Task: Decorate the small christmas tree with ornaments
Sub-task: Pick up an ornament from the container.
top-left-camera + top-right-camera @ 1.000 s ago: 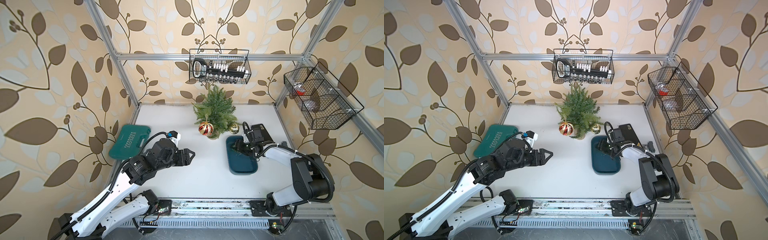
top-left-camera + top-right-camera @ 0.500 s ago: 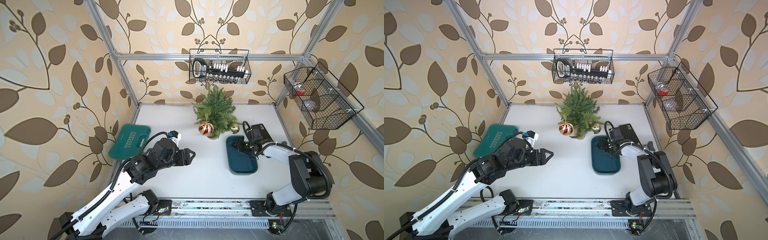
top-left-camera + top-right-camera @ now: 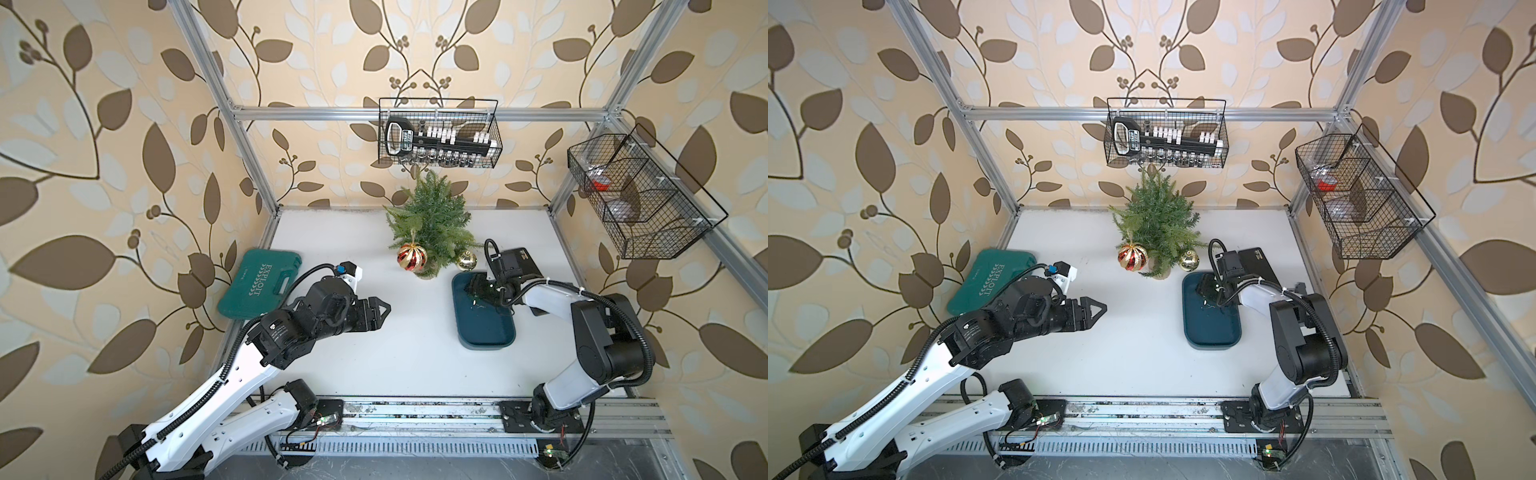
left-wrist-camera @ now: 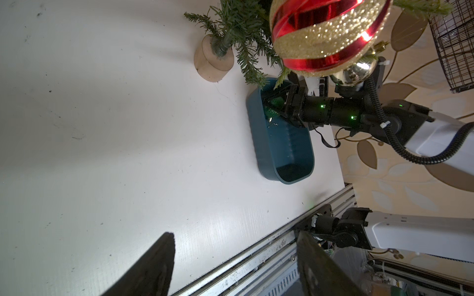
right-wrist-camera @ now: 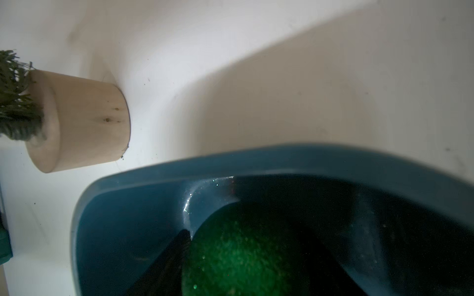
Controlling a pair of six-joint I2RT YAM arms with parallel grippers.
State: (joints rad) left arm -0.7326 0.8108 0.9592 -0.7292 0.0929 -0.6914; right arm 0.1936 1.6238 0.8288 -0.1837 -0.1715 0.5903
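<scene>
In both top views, leaf-patterned walls (image 3: 104, 166) enclose the white table (image 3: 415, 365).

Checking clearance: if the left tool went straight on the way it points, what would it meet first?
Probably the near wall of the blue tray, since the left tool points across bare table toward it. Its height against the rim is unclear, so it might pass over.

My left arm (image 3: 245, 376), lower left of the frame, and right arm (image 3: 552, 293), at right, are white shells with black joint housings and black ribbed conduit (image 4: 423, 161). My left gripper (image 4: 234, 235) has black tapered fingers (image 4: 159, 261); green lights (image 4: 322, 105) dot my right wrist.
</scene>
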